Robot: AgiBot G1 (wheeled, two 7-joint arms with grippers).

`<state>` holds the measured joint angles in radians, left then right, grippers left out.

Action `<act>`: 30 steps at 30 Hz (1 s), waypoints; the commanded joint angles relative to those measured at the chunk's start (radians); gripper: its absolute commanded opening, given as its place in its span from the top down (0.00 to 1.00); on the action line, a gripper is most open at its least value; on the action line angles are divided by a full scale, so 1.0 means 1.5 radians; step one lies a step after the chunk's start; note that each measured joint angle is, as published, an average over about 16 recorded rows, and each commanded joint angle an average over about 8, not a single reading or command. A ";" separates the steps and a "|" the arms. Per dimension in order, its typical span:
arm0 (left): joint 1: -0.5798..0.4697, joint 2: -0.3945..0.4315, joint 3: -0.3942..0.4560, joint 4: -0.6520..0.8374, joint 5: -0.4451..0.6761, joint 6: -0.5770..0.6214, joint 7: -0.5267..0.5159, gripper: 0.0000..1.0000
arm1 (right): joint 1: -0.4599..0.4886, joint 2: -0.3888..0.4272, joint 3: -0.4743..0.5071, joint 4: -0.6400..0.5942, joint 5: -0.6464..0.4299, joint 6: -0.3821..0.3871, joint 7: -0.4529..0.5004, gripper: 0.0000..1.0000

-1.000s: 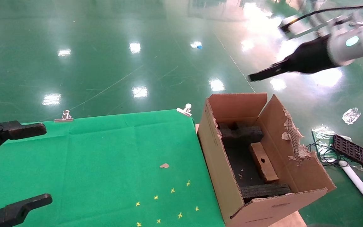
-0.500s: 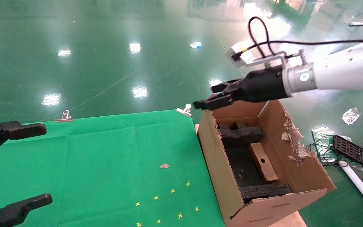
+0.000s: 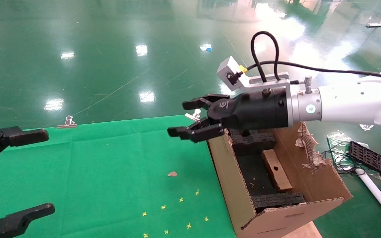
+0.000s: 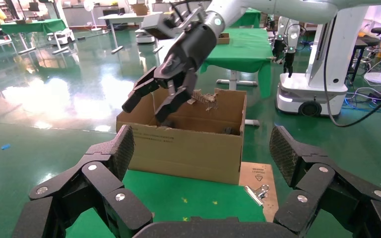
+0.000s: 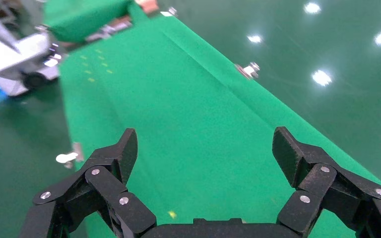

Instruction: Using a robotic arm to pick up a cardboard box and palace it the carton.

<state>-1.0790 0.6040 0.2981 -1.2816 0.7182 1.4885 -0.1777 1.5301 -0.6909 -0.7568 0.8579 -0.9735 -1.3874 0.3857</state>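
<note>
While the cardboard box [image 3: 276, 170] lies inside the carton [image 3: 233, 185], right of centre in the head view, we note the right gripper [image 3: 190, 117] holds nothing, its fingers spread apart. It sits just left of the carton's far corner, above the right edge of the green cloth [image 3: 111, 172] that fills the lower left of the frame. Behind it the robotic arm [image 3: 352, 104] runs in from the right edge, its black wrist crossing over the carton's far end, with a grey camera block [image 3: 228, 71] and a looped black cable [image 3: 263, 53] above it. We see the box resting on the carton's dark floor between two pieces of black foam [image 3: 253, 142], its round hole facing up, near the wall with the torn flap [image 3: 308, 145]. The left gripper [image 3: 13, 175] is parked at the lower left edge of the head view, over the cloth, jaws wide open and empty. Two metal clips [image 3: 66, 122] pin the cloth along its far edge. Small yellow marks [image 3: 180, 200] dot the cloth near the bottom centre. In the left wrist view we see the right gripper [image 4: 151, 99] above the carton [image 4: 188, 144], well apart from the left fingers [image 4: 104, 163]. In the right wrist view only the cloth [image 5: 188, 114] lies between the open fingers [image 5: 297, 158].
</note>
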 commanded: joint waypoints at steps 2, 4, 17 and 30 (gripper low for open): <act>0.000 0.000 0.000 0.000 0.000 0.000 0.000 0.00 | -0.038 0.007 0.040 0.036 0.020 -0.009 -0.017 0.00; 0.000 0.000 0.000 0.000 0.000 0.000 0.000 0.00 | -0.064 0.011 0.067 0.060 0.034 -0.015 -0.028 0.00; 0.000 0.000 0.001 0.000 0.000 0.000 0.000 0.00 | -0.230 0.040 0.241 0.215 0.123 -0.055 -0.100 0.00; 0.000 0.000 0.001 0.000 -0.001 -0.001 0.001 0.00 | -0.332 0.058 0.347 0.309 0.177 -0.079 -0.140 0.00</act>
<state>-1.0791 0.6034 0.2993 -1.2814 0.7170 1.4877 -0.1770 1.0457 -0.6066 -0.2506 1.3091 -0.7149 -1.5024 0.1800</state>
